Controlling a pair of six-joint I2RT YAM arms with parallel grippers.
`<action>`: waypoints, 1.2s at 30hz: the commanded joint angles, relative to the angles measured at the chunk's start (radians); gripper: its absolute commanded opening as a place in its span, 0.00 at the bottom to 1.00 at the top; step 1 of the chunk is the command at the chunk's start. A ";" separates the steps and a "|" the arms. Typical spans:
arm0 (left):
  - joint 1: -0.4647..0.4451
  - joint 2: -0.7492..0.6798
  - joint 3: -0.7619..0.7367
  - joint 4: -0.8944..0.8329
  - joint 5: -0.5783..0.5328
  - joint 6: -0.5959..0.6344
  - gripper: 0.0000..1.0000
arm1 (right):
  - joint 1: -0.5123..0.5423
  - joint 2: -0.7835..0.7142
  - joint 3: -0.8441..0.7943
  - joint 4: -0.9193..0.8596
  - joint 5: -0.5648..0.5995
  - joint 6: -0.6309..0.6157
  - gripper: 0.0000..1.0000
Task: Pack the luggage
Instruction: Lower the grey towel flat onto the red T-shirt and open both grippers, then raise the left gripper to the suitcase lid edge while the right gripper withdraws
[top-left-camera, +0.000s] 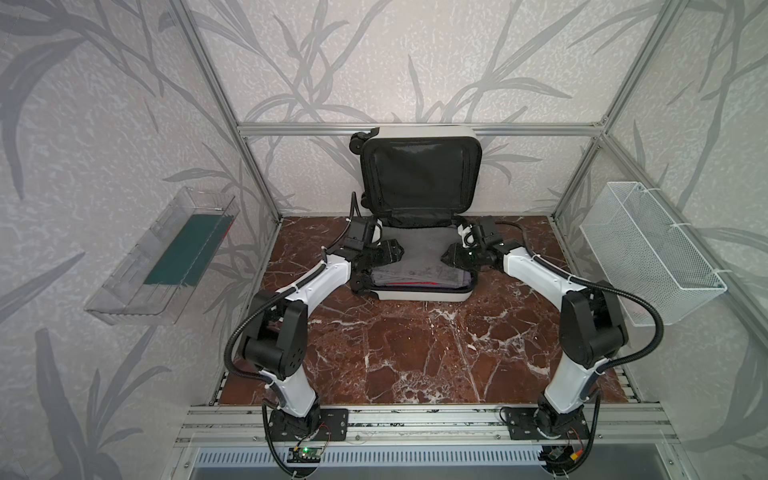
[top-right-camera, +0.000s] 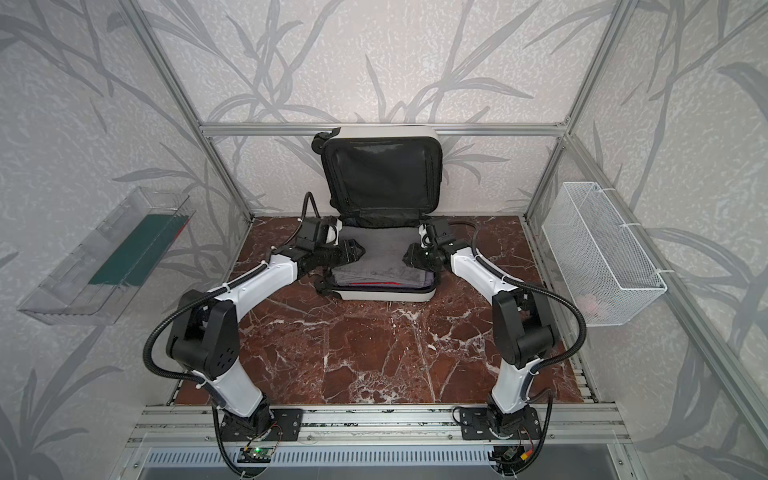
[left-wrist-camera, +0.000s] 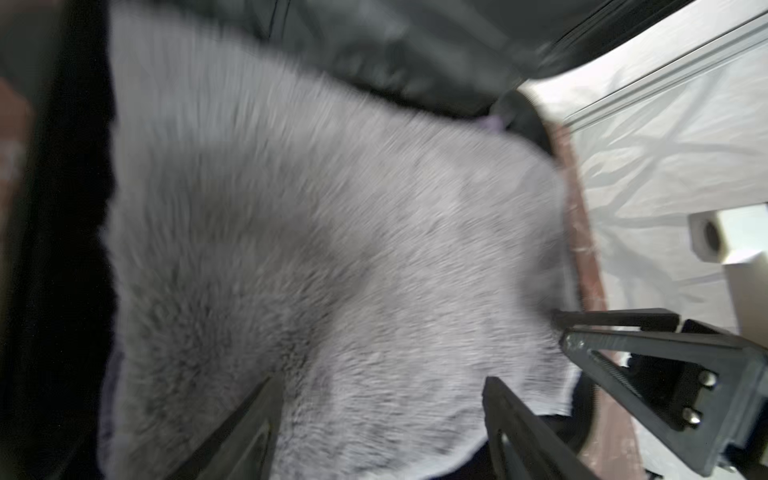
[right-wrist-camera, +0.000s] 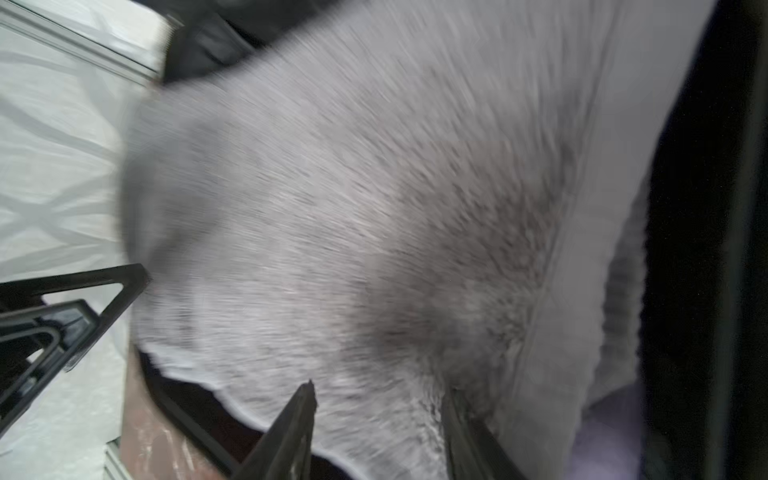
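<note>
Left pincer (left-wrist-camera: 382, 379) and right pincer (right-wrist-camera: 380, 388) were held open over the grey towel (top-left-camera: 419, 249), probably so that it was left flat in the luggage (top-left-camera: 419, 178), opened at 12 o'clock on the table (top-left-camera: 415, 353).

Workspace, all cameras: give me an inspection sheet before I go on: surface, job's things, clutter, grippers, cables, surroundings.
Surface: brown marble table, bare in front of the luggage.
Job's things: luggage open, lid standing up at the back; grey towel on top of folded items in the base.
Clutter: nothing seen.
Grippers: left gripper and right gripper both open, over the towel's opposite edges.
Cables: black hoses loop off both arms; no snag seen.
Surroundings: clear tray on the left wall, wire basket on the right.
</note>
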 joint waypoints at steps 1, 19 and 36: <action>0.010 0.033 -0.010 0.032 -0.010 0.002 0.78 | -0.014 0.026 -0.013 0.032 0.018 0.004 0.50; 0.097 -0.028 0.391 -0.187 -0.067 0.178 0.97 | -0.038 -0.226 0.022 -0.022 0.000 -0.056 0.99; 0.228 0.279 0.834 -0.172 0.043 0.247 0.77 | -0.044 -0.414 -0.296 0.244 -0.128 0.062 0.90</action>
